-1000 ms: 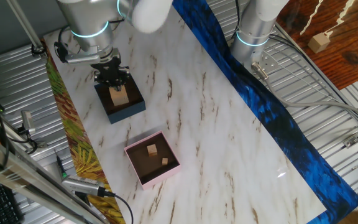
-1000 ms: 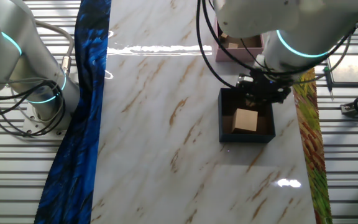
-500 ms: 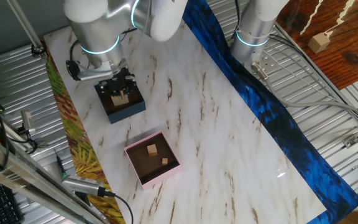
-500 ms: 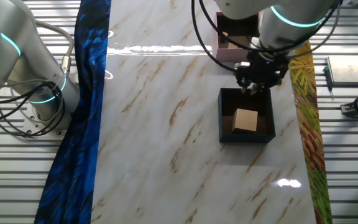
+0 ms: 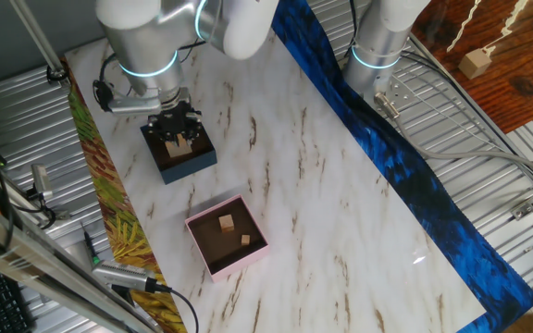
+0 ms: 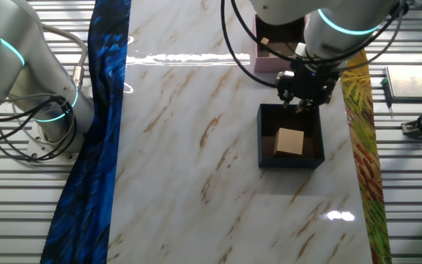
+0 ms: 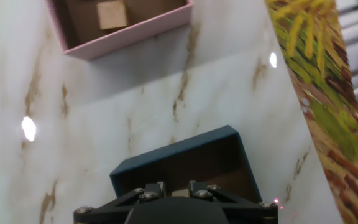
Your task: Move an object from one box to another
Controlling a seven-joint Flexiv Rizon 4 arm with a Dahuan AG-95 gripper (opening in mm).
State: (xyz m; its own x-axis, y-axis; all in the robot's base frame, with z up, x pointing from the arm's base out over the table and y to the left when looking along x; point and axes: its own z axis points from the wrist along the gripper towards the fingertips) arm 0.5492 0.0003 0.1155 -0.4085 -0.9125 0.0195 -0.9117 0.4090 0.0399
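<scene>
The navy-blue box stands near the table's yellow-patterned edge and holds a tan wooden cube. My gripper hovers just above the box's wall on the pink-box side, with its fingers apart and nothing between them. In the hand view the gripper fills the bottom edge over the navy box, and only a tan sliver shows between the fingers. The pale-pink box has a brown inside and holds two small wooden blocks. The arm partly hides it in the other fixed view.
A blue patterned cloth strip runs along one long side of the marble table. A yellow-green patterned strip runs along the other, next to the navy box. A second robot base stands beyond the blue strip.
My gripper has shifted a little toward the pink box. The wooden cube has stayed in place in the navy box.
</scene>
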